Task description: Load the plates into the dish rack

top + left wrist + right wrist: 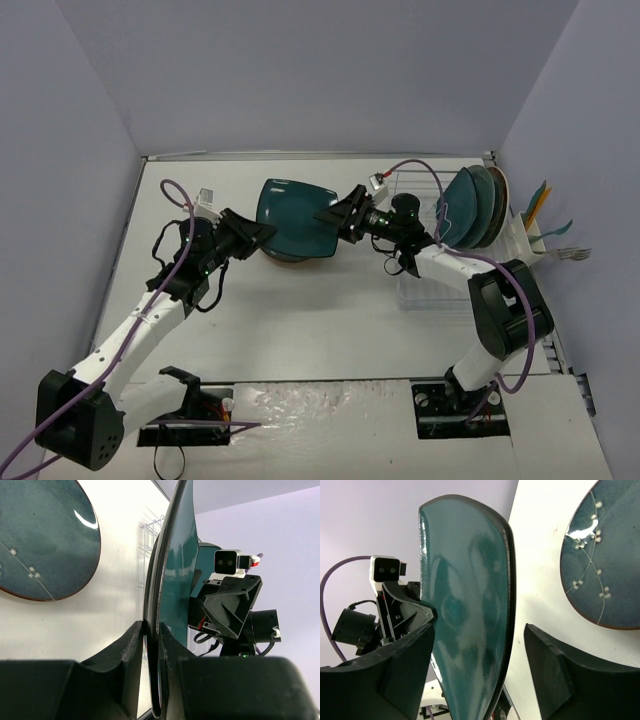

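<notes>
A dark teal squarish plate hangs tilted above the table's middle. My left gripper is shut on its left rim; in the left wrist view the rim is pinched between both fingers. My right gripper straddles the opposite edge, open. In the right wrist view the plate lies against the left finger, while the right finger stands clear of the rim. The white wire dish rack at the right holds several upright plates.
Under the held plate, a blue-teal plate with white flowers and a brown rim lies flat on the table. The rack's side holder carries utensils. Purple walls close in the table on three sides.
</notes>
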Available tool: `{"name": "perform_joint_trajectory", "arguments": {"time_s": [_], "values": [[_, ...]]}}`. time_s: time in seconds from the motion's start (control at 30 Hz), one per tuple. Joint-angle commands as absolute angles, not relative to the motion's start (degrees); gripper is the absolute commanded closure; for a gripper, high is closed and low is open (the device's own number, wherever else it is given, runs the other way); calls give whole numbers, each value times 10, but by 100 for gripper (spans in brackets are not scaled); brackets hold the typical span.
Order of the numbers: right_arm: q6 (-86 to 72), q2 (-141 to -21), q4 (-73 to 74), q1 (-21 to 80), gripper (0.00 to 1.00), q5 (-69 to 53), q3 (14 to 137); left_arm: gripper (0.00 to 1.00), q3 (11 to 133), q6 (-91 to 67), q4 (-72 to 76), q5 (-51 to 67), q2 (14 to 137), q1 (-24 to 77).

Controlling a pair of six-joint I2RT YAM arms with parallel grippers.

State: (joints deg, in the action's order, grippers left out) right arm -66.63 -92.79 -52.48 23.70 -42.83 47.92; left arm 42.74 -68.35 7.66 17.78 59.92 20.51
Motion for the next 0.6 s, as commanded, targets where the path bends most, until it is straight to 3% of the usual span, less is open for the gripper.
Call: {"name": "perform_joint_trajectory", "arguments": {"time_s": [0.0,0.43,0.57], "values": [[-681,-915,-602,240,42,-447,499,100,473,-712,227,185,563,206],[-685,-894,-596,240,95,-448,500,100,460,-710,231,188,566,206],[-659,-877,-559,238,100,-444,516,93,463,-689,178,185,560,206]]}}
